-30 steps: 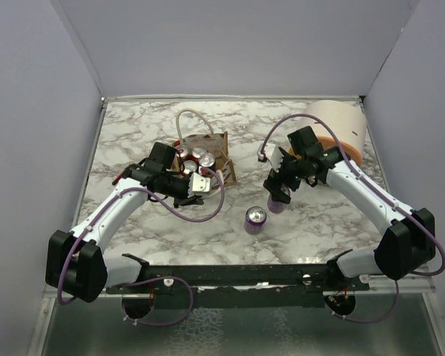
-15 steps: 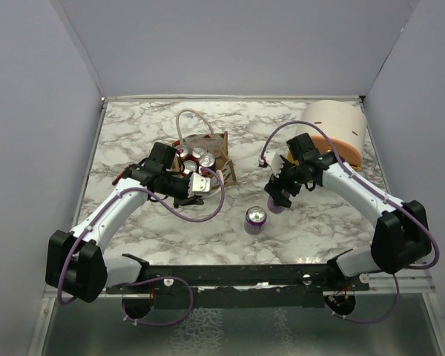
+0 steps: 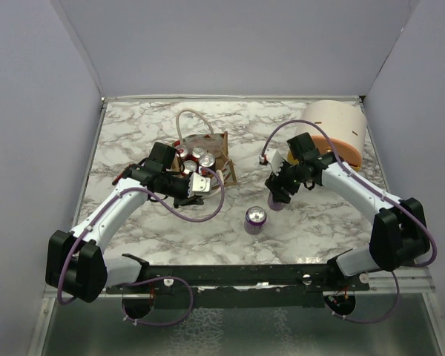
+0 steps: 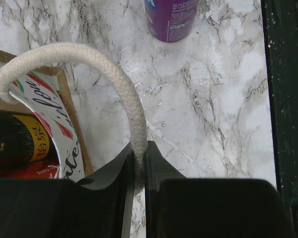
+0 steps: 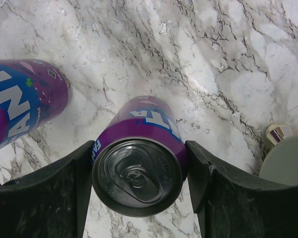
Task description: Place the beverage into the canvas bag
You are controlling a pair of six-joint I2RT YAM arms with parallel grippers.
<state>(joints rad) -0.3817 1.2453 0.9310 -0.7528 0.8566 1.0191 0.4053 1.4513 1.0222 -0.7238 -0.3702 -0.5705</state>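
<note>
The canvas bag (image 3: 216,145) stands at the middle left with several cans inside. My left gripper (image 3: 208,182) is shut on its near white rope handle (image 4: 125,94), next to the white panel with script and red slices (image 4: 57,121). My right gripper (image 3: 277,197) is shut on a purple beverage can (image 5: 139,153), one finger on each side of it, close over the marble right of the bag. A second purple can (image 3: 255,219) stands upright on the table between the arms; it also shows in the left wrist view (image 4: 171,17) and the right wrist view (image 5: 25,99).
A large peach-and-yellow domed container (image 3: 338,127) stands at the back right, just behind my right arm. The bag's far rope handle (image 3: 187,119) loops toward the back. A black rail (image 3: 245,276) runs along the near table edge.
My right wrist has moved slightly down with the purple can between its fingers. The left arm and the bag have not moved.
</note>
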